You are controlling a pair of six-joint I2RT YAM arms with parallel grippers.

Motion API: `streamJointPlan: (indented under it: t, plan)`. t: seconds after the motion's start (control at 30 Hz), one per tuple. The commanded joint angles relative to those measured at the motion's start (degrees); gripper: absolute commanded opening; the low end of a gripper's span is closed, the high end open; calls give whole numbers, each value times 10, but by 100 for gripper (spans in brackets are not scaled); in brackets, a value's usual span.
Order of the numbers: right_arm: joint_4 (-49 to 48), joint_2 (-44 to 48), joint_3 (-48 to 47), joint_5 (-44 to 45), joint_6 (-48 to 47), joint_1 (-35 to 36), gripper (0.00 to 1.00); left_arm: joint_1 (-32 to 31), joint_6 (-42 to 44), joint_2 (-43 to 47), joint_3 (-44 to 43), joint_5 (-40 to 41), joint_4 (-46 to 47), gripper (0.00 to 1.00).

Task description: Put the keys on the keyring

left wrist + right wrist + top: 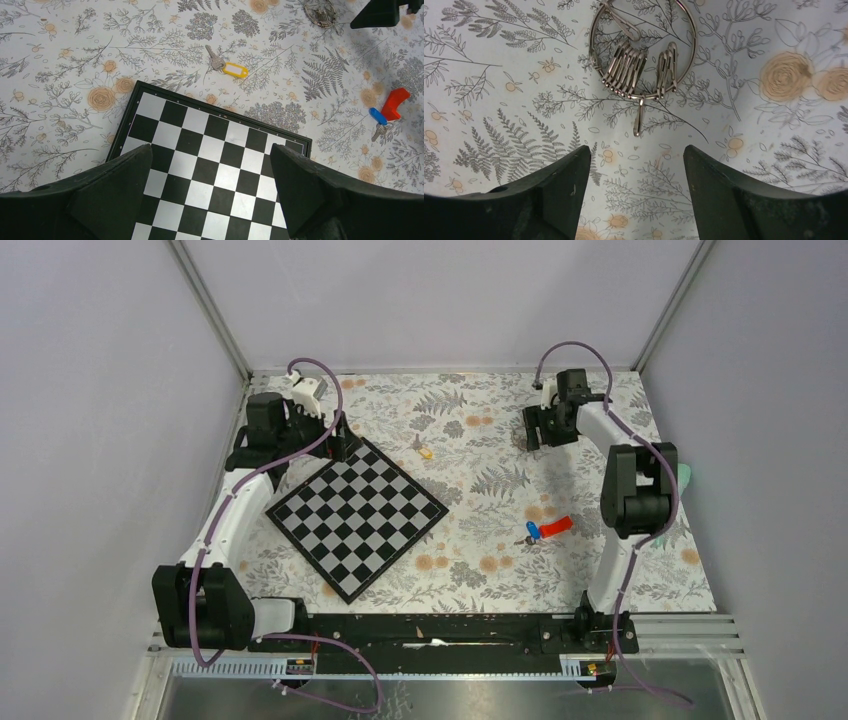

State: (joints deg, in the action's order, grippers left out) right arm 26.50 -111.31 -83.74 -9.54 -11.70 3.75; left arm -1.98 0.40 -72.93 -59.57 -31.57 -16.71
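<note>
— Where's the keyring [642, 55]?

— Flat on the desk [480, 400], up toward the far right corner, with a bunch of metal clips [624, 67] strung on it. The right claw [636, 152] hangs just beside it, spread wide and gripping nothing.

— And what goes on it?

— The yellow-tagged key [227, 67] lies mid-desk near the far edge, just past the chessboard [200, 135]. The blue-capped key [378, 119] lies right of centre, just beside a red block [395, 103]. The left claw [210, 152] hangs over the board's far corner, spread and empty too.
</note>
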Motion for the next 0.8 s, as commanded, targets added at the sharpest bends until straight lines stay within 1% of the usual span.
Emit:
streamJointPlan:
  t: [0.0, 0.27, 0.67, 0.7, 0.77]
  plan:
    - [55, -50, -77, -26, -10, 0, 71, -3, 2, 6, -23, -21, 18, 99]
    - [67, -103, -102, -27, -19, 0, 54, -3, 5, -2, -22, -24, 18, 99]
    - [71, -138, -112, -23, -31, 0, 37, -3, 12, 4, -15, -27, 18, 99]
    - [71, -139, -112, -25, -31, 0, 34, -3, 13, 4, -14, -27, 18, 99]
    - [73, -139, -112, -26, -32, 0, 29, -3, 14, 4, -14, -26, 18, 99]
